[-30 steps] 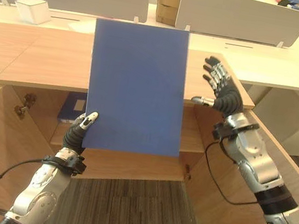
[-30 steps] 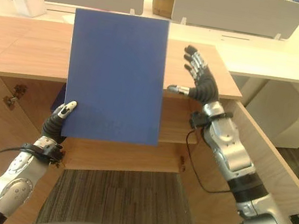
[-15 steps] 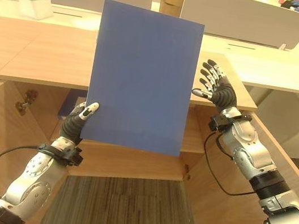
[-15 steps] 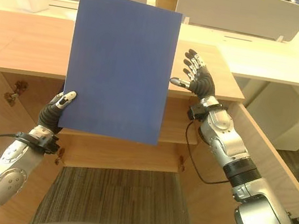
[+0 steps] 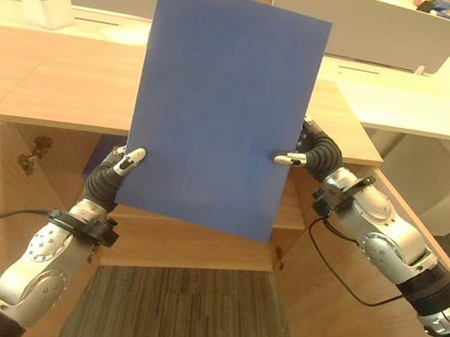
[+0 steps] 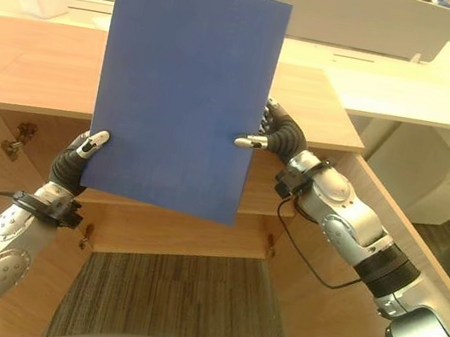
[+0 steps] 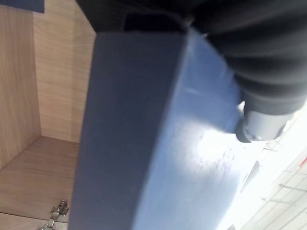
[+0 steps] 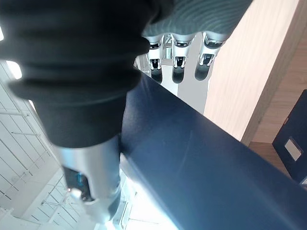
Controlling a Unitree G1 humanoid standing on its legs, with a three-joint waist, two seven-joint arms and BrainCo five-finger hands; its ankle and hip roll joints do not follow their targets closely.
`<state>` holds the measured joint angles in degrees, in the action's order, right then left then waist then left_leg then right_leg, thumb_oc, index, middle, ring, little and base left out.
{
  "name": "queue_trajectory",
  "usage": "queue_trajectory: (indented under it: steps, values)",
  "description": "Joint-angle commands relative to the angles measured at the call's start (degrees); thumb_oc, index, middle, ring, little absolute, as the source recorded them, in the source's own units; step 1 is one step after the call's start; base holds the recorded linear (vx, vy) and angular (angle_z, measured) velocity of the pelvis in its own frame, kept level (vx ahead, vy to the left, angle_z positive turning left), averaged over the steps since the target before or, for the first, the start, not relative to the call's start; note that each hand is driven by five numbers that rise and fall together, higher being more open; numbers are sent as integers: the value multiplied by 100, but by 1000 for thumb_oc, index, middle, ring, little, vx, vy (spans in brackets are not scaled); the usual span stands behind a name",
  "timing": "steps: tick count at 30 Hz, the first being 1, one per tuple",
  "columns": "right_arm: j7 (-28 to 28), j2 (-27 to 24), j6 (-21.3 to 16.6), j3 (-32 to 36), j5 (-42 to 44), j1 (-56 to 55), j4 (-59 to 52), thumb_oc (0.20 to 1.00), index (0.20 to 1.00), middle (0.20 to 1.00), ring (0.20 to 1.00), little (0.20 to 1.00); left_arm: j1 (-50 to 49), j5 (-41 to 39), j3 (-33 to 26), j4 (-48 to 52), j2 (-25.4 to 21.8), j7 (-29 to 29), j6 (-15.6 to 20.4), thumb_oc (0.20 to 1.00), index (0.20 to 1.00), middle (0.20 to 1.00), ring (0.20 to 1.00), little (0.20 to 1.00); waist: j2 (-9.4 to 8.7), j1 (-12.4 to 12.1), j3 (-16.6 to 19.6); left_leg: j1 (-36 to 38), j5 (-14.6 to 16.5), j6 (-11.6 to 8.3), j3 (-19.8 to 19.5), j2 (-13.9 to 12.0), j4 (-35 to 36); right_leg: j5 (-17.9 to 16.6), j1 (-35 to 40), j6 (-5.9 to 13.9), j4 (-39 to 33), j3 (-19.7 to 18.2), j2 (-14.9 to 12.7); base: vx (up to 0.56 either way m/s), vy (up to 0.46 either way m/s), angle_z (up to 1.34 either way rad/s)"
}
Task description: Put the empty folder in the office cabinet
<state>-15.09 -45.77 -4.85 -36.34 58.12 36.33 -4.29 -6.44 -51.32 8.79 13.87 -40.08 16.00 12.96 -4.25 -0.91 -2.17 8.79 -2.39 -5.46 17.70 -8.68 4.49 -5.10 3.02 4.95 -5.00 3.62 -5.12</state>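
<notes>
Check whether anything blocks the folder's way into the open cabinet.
Nothing visible does. The blue folder is held upright by the left hand before the cabinet, doors open. Another folder stands inside, at the left.

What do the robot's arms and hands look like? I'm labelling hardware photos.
Both arms are silver-grey with rounded metallic segments and dark joint bands. The left hand and right hand have dark ribbed covers over back and wrist, and silver fingers with dark tips.

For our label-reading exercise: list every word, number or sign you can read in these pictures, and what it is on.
None can be read.
The blue folder, held by the left hand, has a blank cover.
A folder in the cabinet bears a label too small to read.
</notes>
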Motion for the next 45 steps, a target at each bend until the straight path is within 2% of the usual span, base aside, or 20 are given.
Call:
queue_trajectory:
  steps: [1,2,6,10,11,20,21,23,24,25,27,28,29,30,32,34,40,41,44,45]
  values:
    - [-339,-339,-329,-32,442,132,-480,1000,1000,1000,1000,1000,491,154,8,310,-296,191,471,200,200,200,200,200,-21,-17,265,-79,183,-287,-405,-241,51,-74,35,536,0,95,-628,2,0,-4]
    - [-413,-597,-362,94,535,-74,-729,1000,1000,1000,1000,1000,383,152,-81,297,-304,209,495,200,200,200,200,200,-22,-1,270,-83,184,-290,-394,-252,51,-68,29,546,0,102,-633,2,0,-4]
    - [-511,-905,-387,213,557,-213,-990,1000,1000,1000,1000,1000,287,147,-180,242,-299,249,508,200,200,200,200,200,-26,9,288,-95,171,-305,-381,-266,51,-79,17,562,0,128,-644,-12,-5,-5]
    - [-459,-832,-377,169,487,-164,-978,1000,1000,1000,1000,1000,282,167,-171,264,-312,262,505,200,200,200,200,200,-24,12,296,-99,166,-303,-367,-270,51,-83,11,565,0,123,-645,-6,-2,-2]
    - [-397,-673,-378,120,443,-86,-844,200,200,200,200,200,327,178,-109,264,-308,252,497,200,200,200,200,200,-23,12,296,-98,167,-303,-361,-275,51,-83,14,562,0,119,-648,0,0,0]
    - [198,475,-560,537,-195,113,45,200,200,200,200,200,395,263,30,236,-200,180,361,200,200,200,200,200,28,-16,284,-119,173,-273,-391,-274,51,-76,27,537,0,136,-652,0,0,0]
    - [264,589,-590,595,-301,116,136,200,200,200,200,200,375,275,0,212,-151,156,350,266,266,266,266,266,34,-29,281,-120,175,-267,-393,-276,51,-73,28,532,0,143,-654,0,0,0]
    - [381,793,-674,826,-781,-8,140,200,200,200,200,200,279,381,-113,150,-4,67,328,699,699,699,699,699,61,-54,268,-135,177,-249,-428,-273,51,-63,38,521,0,151,-654,0,0,0]
    - [384,798,-672,830,-787,-17,134,200,200,200,200,200,272,383,-114,155,-8,65,325,956,956,956,956,956,57,-53,271,-134,177,-249,-429,-273,51,-61,39,521,0,152,-655,0,0,0]
    - [402,859,-716,944,-930,-109,115,200,200,200,200,200,203,419,-199,154,64,42,321,1000,1000,1000,1000,1000,65,-62,268,-137,184,-242,-442,-270,51,-53,42,519,0,149,-656,0,0,0]
    - [501,993,-868,1394,-1600,-522,-68,200,200,200,200,200,20,610,-515,57,410,-60,368,1000,1000,1000,1000,1000,90,-81,261,-140,207,-223,-483,-264,51,-26,54,511,0,165,-659,28,-7,6]
    - [623,992,-981,1680,-2381,-874,-243,200,200,200,200,200,-101,911,-807,-90,714,-230,486,1000,1000,1000,1000,1000,108,-101,242,-146,224,-202,-511,-250,51,-1,66,502,0,176,-663,26,-5,10]
    - [635,993,-970,1689,-2400,-901,-269,200,200,200,200,200,-108,922,-798,-83,716,-238,484,1000,1000,1000,1000,1000,108,-103,248,-144,226,-202,-514,-250,51,1,70,503,0,180,-663,36,-11,8]
    - [613,1091,-1061,2026,-2880,-1384,-502,200,200,200,200,200,-262,1201,-1025,-240,1033,-397,564,1000,1000,1000,1000,1000,112,-122,214,-151,237,-188,-550,-236,51,18,79,498,0,200,-665,22,-9,5]
    - [616,1091,-1054,2037,-2891,-1411,-522,200,200,200,200,200,-267,1208,-1014,-238,1033,-401,565,1000,1000,1000,1000,1000,111,-126,221,-151,238,-187,-553,-236,51,19,82,498,0,204,-665,0,0,0]
    - [610,1201,-1140,2296,-3617,-2118,-786,200,200,200,200,200,-493,1478,-1112,-563,1388,-480,580,1000,1000,1000,1000,1000,110,-158,134,-208,234,-169,-605,-222,51,45,70,498,0,245,-676,5,-20,6]
    - [536,1259,-1219,2217,-4293,-2950,-945,200,200,200,200,200,-882,1865,-1050,-1099,1701,-564,610,1000,1000,1000,1000,1000,115,-238,-81,-397,182,-146,-736,-190,51,44,-17,508,0,348,-703,-59,-20,17]
    - [509,1158,-1254,2005,-4620,-3059,-979,200,200,200,200,200,-903,2183,-1047,-1417,1670,-737,700,1000,1000,1000,1000,1000,142,-319,-357,-648,85,-146,-840,-158,51,9,-203,528,6,398,-720,-140,-23,7]
    - [527,1127,-1300,1939,-4712,-3025,-963,200,200,200,200,200,-875,2268,-1036,-1482,1649,-792,731,1000,1000,1000,1000,1000,145,-329,-447,-749,49,-142,-879,-151,51,-6,-293,530,24,418,-725,-144,-18,13]
    - [558,1036,-1319,1780,-4861,-2948,-986,200,200,200,200,200,-846,2327,-1000,-1633,1632,-885,791,1000,1000,1000,1000,1000,157,-393,-659,-949,-32,-140,-947,-134,47,-42,-463,535,51,435,-737,-181,-23,19]
